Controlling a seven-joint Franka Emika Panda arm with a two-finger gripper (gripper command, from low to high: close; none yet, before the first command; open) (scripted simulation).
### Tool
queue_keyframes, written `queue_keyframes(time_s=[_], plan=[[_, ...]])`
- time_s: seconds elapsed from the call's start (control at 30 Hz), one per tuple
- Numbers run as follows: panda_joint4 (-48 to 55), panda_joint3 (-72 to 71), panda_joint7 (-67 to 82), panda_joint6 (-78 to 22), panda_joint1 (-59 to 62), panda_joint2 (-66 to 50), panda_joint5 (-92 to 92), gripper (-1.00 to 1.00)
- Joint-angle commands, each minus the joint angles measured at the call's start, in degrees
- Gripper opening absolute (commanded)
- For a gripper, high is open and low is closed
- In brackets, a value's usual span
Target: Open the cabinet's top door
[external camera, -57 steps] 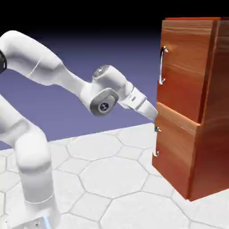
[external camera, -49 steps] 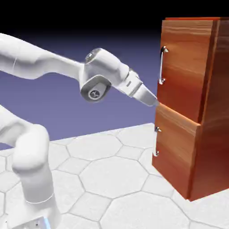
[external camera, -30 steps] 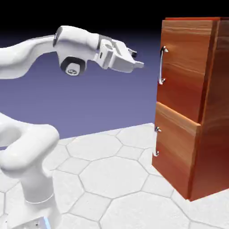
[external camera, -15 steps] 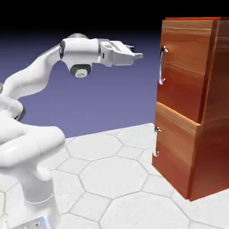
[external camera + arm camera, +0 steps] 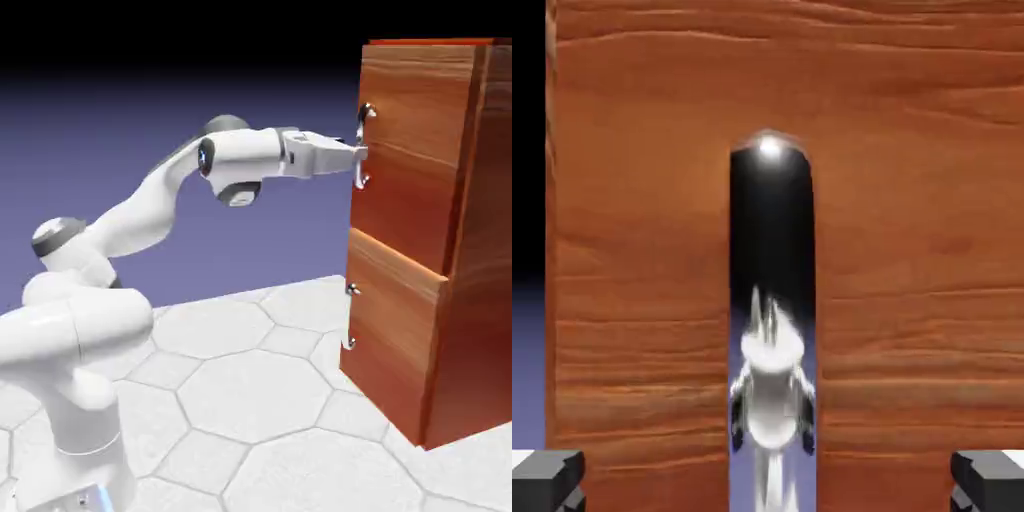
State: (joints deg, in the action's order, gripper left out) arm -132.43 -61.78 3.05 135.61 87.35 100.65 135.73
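The cabinet [image 5: 432, 235] stands at the exterior view's right, reddish-brown, with its top door [image 5: 410, 150] flush and shut. My gripper [image 5: 356, 153] reaches level from the left and sits at the middle of the door's vertical silver handle [image 5: 367, 110]. In the hand view the shiny handle [image 5: 771, 300] runs straight up the middle over the door's wood grain [image 5: 912, 250]. The two grey fingertips [image 5: 547, 478] stand far apart at the bottom corners, one on each side of the bar. The gripper [image 5: 768, 482] is open with the bar between its fingers, not touching them.
Under the top door is the shorter lower panel [image 5: 392, 340] with its own small silver handle [image 5: 349, 315]. The arm's base [image 5: 80, 400] fills the lower left. A white hexagon-tiled floor [image 5: 250, 400] lies below the arm.
The hand has swung up from the seam between the two panels, levelled out, then advanced right and slightly down until its fingers straddle the top door's handle.
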Motion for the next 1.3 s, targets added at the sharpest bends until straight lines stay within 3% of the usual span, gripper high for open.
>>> queue_keyframes(time_s=[0.0,0.37,0.67,1.0,1.27], plan=[[0.0,0.0,0.0,0.0,0.0,0.0,0.0,-1.0],[-16.3,6.5,17.0,-24.9,-6.2,-3.9,7.5,-1.0],[-23.8,14.1,27.1,-47.3,-4.8,-11.6,4.6,-1.0],[-24.5,21.0,37.3,-72.3,3.7,-24.2,-4.1,-1.0],[-18.4,21.4,47.5,-92.2,15.4,-37.8,-14.5,-1.0]])
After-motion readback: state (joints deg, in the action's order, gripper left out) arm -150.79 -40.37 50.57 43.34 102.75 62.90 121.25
